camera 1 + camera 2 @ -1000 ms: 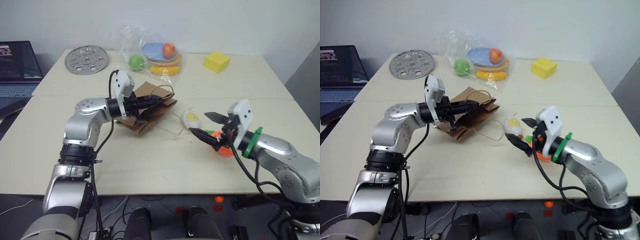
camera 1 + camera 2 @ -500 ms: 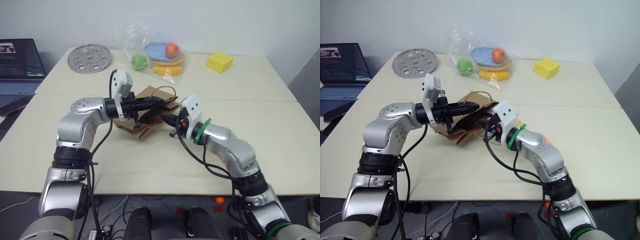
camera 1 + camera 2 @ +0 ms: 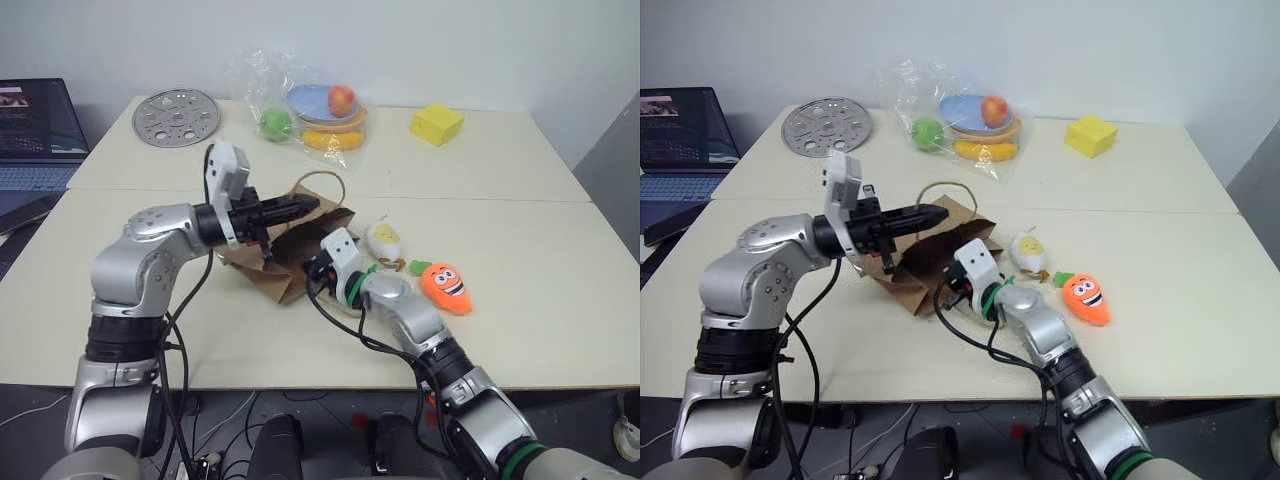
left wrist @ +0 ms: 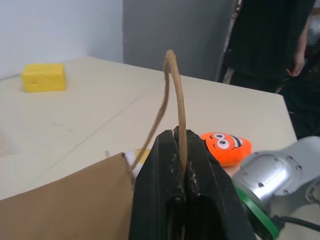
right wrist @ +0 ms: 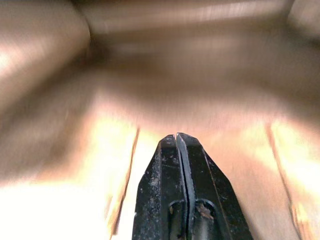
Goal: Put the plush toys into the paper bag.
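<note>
The brown paper bag (image 3: 908,290) lies on its side at the table's middle, its mouth facing right. My left gripper (image 3: 303,207) is shut on its cord handle (image 4: 175,90) and holds the upper edge up. My right gripper (image 3: 312,274) is shut, with its tip in the bag's mouth; in the right wrist view its shut fingers (image 5: 165,165) have brown paper all around and nothing between them. The white egg plush (image 3: 384,240) and the orange carrot plush (image 3: 446,285) lie on the table just right of the bag.
A clear plastic bag with fruit and plates (image 3: 310,110), a yellow block (image 3: 435,123) and a perforated metal disc (image 3: 177,117) are at the back. A laptop (image 3: 35,130) stands far left. A person (image 4: 270,40) stands beyond the table's right end.
My right gripper shut with nothing in it, left the toys and swung left and down into the bag's mouth. The left gripper has lifted the handle slightly.
</note>
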Controlling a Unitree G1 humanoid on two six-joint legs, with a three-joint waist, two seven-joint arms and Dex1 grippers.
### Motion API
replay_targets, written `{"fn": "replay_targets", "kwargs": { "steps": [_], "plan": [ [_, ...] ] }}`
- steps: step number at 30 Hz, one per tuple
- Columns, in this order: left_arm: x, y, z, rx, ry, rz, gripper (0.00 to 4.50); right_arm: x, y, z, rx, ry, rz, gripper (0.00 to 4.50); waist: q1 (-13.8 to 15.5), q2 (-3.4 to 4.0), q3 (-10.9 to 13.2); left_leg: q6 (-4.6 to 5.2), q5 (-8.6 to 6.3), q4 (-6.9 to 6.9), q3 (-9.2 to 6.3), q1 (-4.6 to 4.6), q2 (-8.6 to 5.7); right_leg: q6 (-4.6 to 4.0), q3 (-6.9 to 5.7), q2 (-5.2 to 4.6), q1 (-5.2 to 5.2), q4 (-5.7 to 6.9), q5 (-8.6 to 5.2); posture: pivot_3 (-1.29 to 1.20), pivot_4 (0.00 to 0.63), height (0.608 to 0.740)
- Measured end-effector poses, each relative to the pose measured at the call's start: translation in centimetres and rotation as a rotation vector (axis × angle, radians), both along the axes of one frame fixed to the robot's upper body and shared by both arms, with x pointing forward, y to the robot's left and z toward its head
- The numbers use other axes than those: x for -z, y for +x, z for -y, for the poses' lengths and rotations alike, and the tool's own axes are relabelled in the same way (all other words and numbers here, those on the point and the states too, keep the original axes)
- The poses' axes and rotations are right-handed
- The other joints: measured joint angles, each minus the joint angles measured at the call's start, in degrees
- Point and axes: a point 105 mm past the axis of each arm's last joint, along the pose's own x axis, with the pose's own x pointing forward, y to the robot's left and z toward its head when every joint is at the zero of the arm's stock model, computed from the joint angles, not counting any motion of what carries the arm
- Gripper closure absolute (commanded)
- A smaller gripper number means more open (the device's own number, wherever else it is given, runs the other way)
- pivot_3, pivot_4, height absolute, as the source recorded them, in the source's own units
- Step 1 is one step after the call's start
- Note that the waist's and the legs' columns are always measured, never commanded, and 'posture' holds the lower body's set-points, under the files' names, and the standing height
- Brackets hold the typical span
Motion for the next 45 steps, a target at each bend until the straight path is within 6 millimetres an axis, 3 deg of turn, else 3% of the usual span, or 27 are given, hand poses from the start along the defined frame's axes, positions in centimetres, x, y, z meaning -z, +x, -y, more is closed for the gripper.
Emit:
{"fn": "replay_targets", "kwargs": {
  "steps": [5, 10, 17, 23, 27, 32, 36, 45],
  "plan": [
    [-1.8, 1.0, -1.5, -0.136, -0.033, 0.105, 4.5, 0.1, 0.5, 0.4, 0.035, -0.023, 0.01, 4.49, 0.01, 0.0, 0.0, -0.02, 0.01, 0.0, -0.03, 0.03, 0.01, -0.01, -0.03, 0.0, 0.01, 0.05, 0.01, 0.0, 0.15, 0.74],
    [-4.9, 1.7, -2.8, -0.271, -0.096, 0.25, 4.5, 0.0, 1.5, 0.9, 0.113, -0.027, 0.01, 4.49, 0.04, 0.0, -0.01, -0.19, 0.12, 0.0, -0.01, 0.04, 0.0, 0.01, -0.01, 0.0, 0.03, 0.02, 0.06, 0.0, 0.15, 0.74],
    [-7.0, 1.9, -3.6, -0.384, -0.164, 0.363, 4.5, -0.2, 2.3, 1.2, 0.178, -0.056, 0.032, 4.49, 0.07, -0.03, -0.03, -0.21, 0.12, 0.0, 0.0, 0.04, 0.0, 0.02, -0.01, -0.02, 0.04, 0.04, 0.07, 0.0, 0.15, 0.74],
    [-7.5, 1.9, -3.6, -0.408, -0.188, 0.383, 4.5, -0.3, 2.7, 1.5, 0.21, -0.047, 0.028, 4.49, 0.07, -0.03, -0.03, -0.21, 0.13, 0.0, 0.0, 0.04, -0.01, 0.04, -0.01, -0.01, 0.04, 0.03, 0.09, 0.0, 0.15, 0.74],
    [-6.7, 1.9, -3.8, -0.41, -0.167, 0.37, 4.5, -0.4, 2.8, 1.5, 0.208, -0.032, 0.027, 4.49, 0.02, -0.03, -0.03, -0.22, 0.13, -0.02, 0.01, 0.04, 0.0, 0.04, -0.01, -0.02, 0.03, 0.01, 0.08, 0.0, 0.15, 0.74],
    [-2.0, 1.8, -2.9, -0.357, -0.07, 0.254, 4.5, -1.6, 1.6, 1.1, 0.111, 0.094, 0.027, 4.49, 0.08, -0.04, -0.01, -0.22, 0.13, -0.06, -0.02, -0.05, 0.02, 0.03, -0.07, 0.0, -0.05, 0.01, 0.08, 0.0, 0.15, 0.74],
    [-2.0, 1.7, -2.6, -0.336, -0.065, 0.258, 4.5, -4.3, 0.8, 1.0, 0.031, 0.142, 0.111, 4.49, -0.02, -0.03, -0.01, -0.23, 0.12, -0.06, 0.0, -0.03, 0.02, 0.03, -0.05, 0.0, -0.04, 0.0, 0.08, 0.0, 0.15, 0.74],
    [-1.3, 2.1, -1.5, -0.277, -0.052, 0.223, 4.5, -9.9, -2.9, 5.0, -0.059, 0.196, 0.218, 4.49, 0.17, -0.04, -0.01, -0.23, 0.12, -0.07, 0.01, -0.03, 0.02, 0.0, -0.05, -0.02, -0.04, -0.04, 0.06, 0.0, 0.15, 0.74]
  ]
}}
